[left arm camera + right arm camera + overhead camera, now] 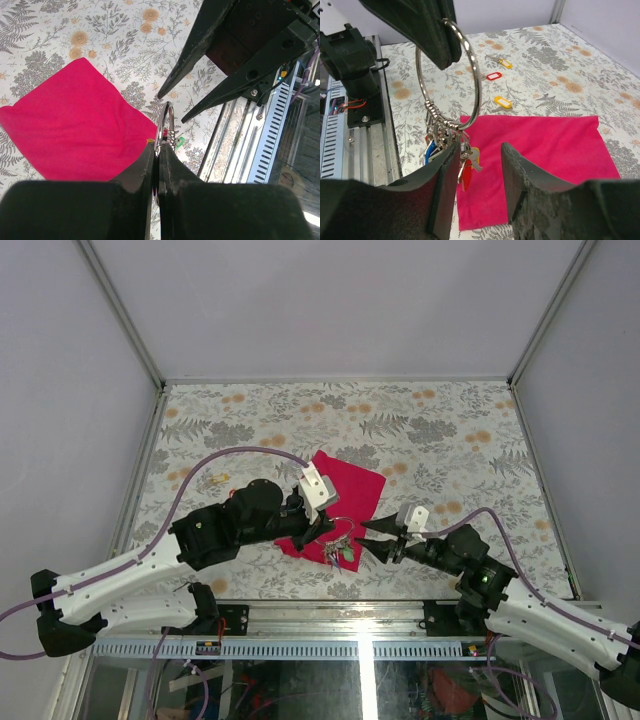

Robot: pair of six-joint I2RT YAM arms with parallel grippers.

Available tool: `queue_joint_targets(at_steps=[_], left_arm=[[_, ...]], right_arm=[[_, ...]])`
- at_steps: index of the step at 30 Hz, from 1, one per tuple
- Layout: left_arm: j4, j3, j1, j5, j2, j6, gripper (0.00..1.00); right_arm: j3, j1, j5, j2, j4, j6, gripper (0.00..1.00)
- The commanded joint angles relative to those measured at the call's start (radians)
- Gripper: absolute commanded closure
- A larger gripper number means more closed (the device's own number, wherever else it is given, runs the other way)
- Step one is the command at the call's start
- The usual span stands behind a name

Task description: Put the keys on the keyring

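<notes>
The keyring [476, 85] hung upright over the near middle of the worktop [450, 430]. It was pinched at its top by the left jaws, which were closed on the thin silver wire. Its long axis ran up and down. From above the ring showed as an open loop. In the right wrist view it showed as a tall open oval. The bunch [445, 142] of keys and blue, red and yellow tags dangled from its lowest point, pointing straight down. It hung above the near corner of the cloth [345, 485]. It did not touch the cloth. The right jaws stood open, level with the bunch and just right of it, tips pointing left toward the ring. One finger [440, 195] hid part of the bunch, and contact between them could not be made out. The other finger [530, 190] was clear of it. Three loose keys lay flat on the bare worktop left of the cloth, well apart from the ring. One had a yellow tag [502, 102], one a red tag [493, 76], and a farther one a yellow tag [504, 63]. Their blades were too small to show which way they pointed. The left arm [230, 525] crossed the near-left worktop, and a metal rail [330, 620] ran along the near edge.
</notes>
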Motion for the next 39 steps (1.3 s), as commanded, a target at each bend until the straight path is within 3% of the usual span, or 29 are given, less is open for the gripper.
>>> queue_joint_targets(at_steps=[1,4,13,26,39], left_arm=[[0.044,0.054,0.004,-0.027,-0.002,-0.020,1.00],[0.044,0.057,0.004,-0.025,0.000,-0.019,1.00],[0.044,0.064,0.003,-0.022,0.006,-0.019,1.00],[0.043,0.066,0.004,-0.014,0.008,-0.016,1.00],[0.042,0.060,0.004,-0.012,0.006,-0.017,1.00]], right_arm=[[0.009,0.003,-0.037,0.027,0.107,-0.038,0.58],[0.008,0.004,-0.045,0.042,0.117,-0.032,0.63],[0.014,0.003,-0.080,0.089,0.138,-0.028,0.65],[0.028,0.003,-0.057,0.121,0.159,-0.027,0.79],[0.030,0.003,-0.009,0.102,0.163,-0.031,0.80]])
